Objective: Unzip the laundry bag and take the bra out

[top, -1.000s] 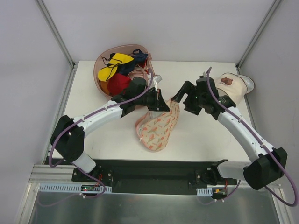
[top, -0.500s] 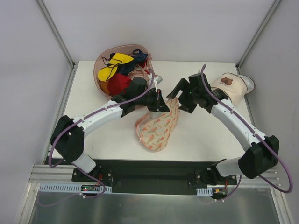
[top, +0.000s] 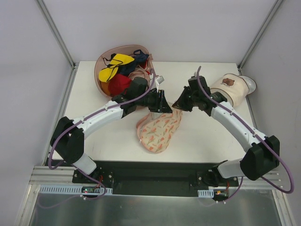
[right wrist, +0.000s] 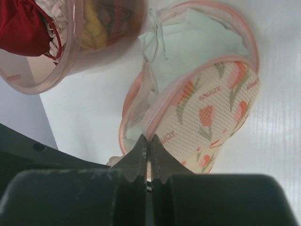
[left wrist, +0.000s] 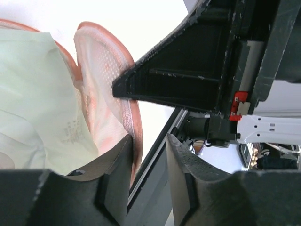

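Note:
The laundry bag (top: 160,129) lies mid-table, cream with an orange-pink print, its top end lifted between my two grippers. In the right wrist view the bag (right wrist: 211,108) gapes open and the pale mint bra (right wrist: 197,42) shows inside. My right gripper (right wrist: 149,139) (top: 178,104) is shut on the pink edge of the printed upper flap. My left gripper (left wrist: 149,141) (top: 163,104) is open right beside the bag's rim (left wrist: 103,70), whose pink edging runs along the inner face of one finger. The bra (left wrist: 33,94) fills the left of that view.
A clear pink basket (top: 104,61) (right wrist: 70,52) of red, yellow and dark garments stands at the back left, close behind the left gripper. A cream cylindrical container (top: 230,87) lies at the back right by the right forearm. The right gripper's black body (left wrist: 197,70) looms close to the left jaws.
My right gripper moved left to the bag's top end and closed on its edge. My left gripper, shut before, has opened beside the rim.

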`<state>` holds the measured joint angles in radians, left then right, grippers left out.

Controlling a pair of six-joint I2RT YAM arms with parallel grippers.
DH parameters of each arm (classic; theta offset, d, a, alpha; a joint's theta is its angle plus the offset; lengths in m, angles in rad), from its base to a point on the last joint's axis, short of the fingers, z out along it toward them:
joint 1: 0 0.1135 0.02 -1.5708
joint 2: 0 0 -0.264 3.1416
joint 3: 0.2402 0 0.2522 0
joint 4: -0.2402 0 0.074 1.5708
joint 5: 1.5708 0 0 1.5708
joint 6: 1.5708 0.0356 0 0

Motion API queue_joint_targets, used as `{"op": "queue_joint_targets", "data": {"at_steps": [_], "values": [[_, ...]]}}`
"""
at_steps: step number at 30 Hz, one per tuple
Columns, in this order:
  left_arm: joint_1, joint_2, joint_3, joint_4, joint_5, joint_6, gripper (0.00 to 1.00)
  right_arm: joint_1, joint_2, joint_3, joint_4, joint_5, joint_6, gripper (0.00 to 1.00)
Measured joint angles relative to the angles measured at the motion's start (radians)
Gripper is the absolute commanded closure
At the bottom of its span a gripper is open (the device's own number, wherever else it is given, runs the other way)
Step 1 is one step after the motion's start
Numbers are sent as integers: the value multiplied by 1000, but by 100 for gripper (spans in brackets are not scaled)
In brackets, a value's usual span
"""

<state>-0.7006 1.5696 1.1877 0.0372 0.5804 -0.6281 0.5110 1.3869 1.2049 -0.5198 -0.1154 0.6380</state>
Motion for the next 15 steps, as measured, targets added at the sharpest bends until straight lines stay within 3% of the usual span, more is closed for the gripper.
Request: {"op": "queue_joint_targets", "data": {"at_steps": [6, 15], "values": [[21, -79, -24, -17, 13, 18, 60, -5, -18, 0, 37, -41, -270, 99], [176, -296, -161, 13, 14, 2, 64, -6, -61, -21, 179, -349, -628, 99]]}}
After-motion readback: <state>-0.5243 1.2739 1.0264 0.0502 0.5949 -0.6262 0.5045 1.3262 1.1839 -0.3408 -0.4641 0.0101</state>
